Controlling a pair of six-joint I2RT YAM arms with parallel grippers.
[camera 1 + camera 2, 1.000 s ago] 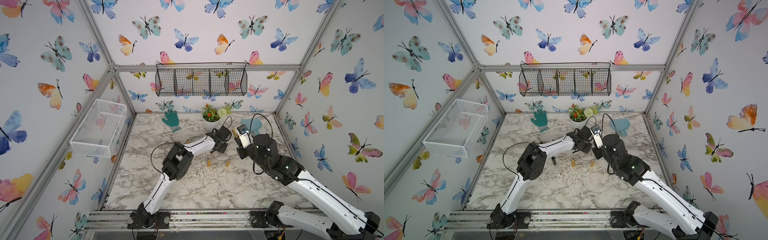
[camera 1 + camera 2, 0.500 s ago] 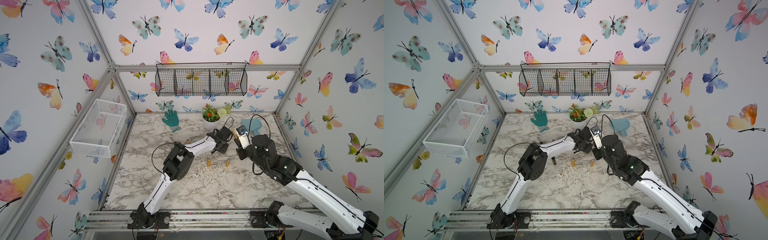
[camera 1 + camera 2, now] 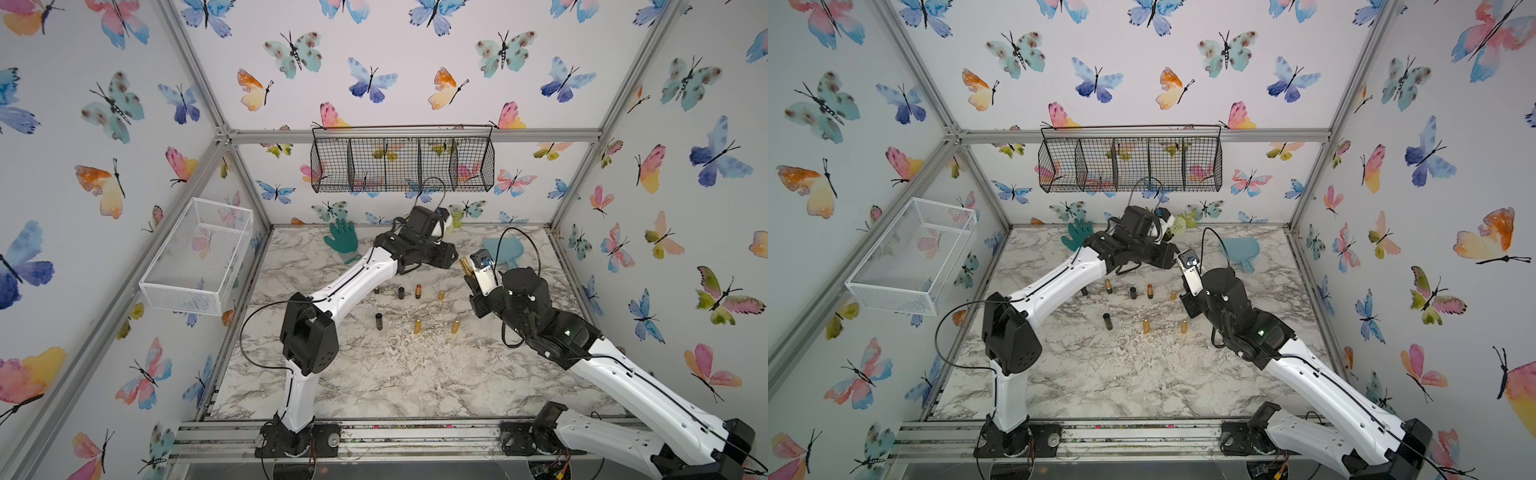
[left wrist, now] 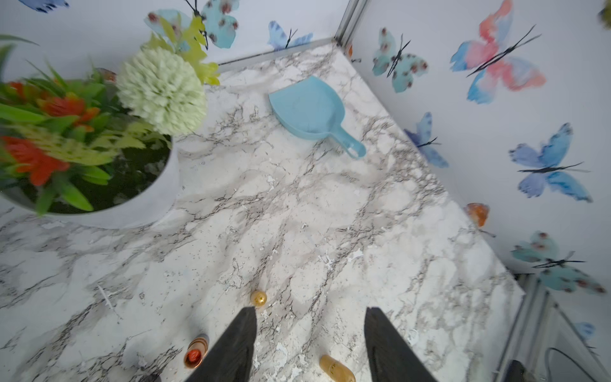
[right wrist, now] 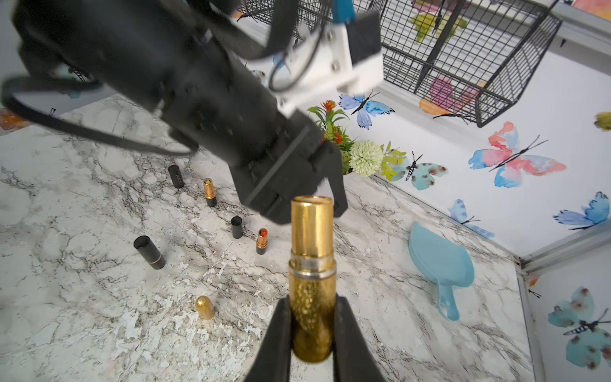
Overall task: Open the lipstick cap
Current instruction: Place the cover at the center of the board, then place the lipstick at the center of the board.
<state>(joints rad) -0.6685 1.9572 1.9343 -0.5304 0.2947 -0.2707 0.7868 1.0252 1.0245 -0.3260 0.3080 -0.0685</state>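
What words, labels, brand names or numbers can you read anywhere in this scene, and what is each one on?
No text here can be read.
Black tube: a faint mark on its side, too small to read.
Gold cap: a faint mark, too blurred to read.
Gold lipstick: no print shows.

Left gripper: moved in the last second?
Yes. The left gripper has risen from the table, its wrist now partly hiding the potted plant, closer to the gold lipstick.
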